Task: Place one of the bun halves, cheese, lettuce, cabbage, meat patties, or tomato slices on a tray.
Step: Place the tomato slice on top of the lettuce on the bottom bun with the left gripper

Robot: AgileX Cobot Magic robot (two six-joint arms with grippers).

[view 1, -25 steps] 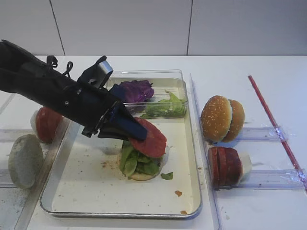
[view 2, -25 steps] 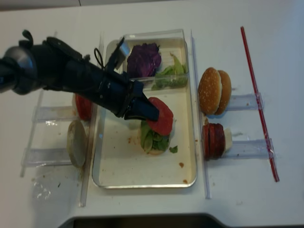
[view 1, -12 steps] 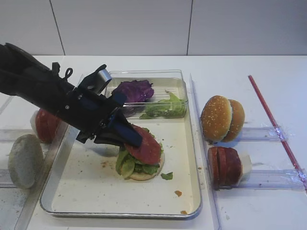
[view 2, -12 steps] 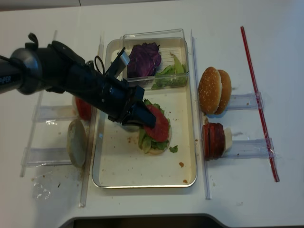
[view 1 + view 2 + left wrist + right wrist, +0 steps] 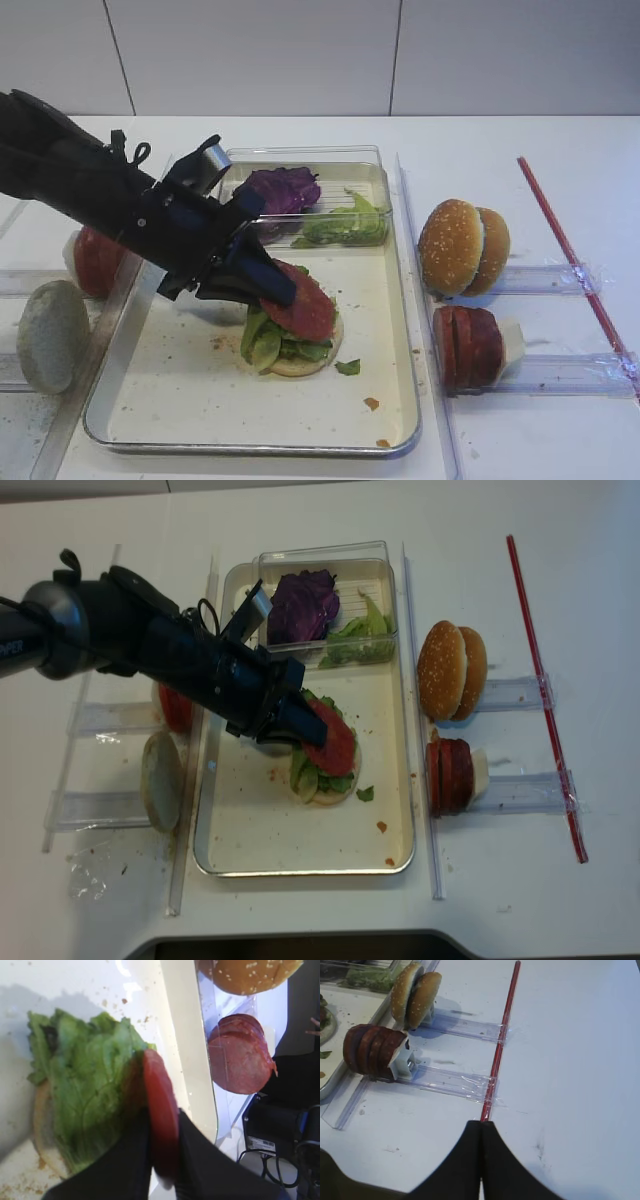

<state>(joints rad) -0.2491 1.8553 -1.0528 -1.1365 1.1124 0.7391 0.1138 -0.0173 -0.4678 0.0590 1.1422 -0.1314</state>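
The left gripper [image 5: 272, 288], jaws clamped on a tomato slice [image 5: 303, 303] resting tilted on the lettuce [image 5: 268, 338] in the tray [image 5: 180, 390], may drag the slice off if it sticks on release.

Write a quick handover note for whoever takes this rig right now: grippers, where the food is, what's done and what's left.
Left gripper: shut on a tomato slice, tilted against the lettuce on a bun half in the tray.
Right gripper: shut, empty, over bare table.
Spare tomato slices and pale bun wait left of the tray; sesame buns and meat patties right.
Done: bun and lettuce stacked.
Left: release the slice flat, withdraw.
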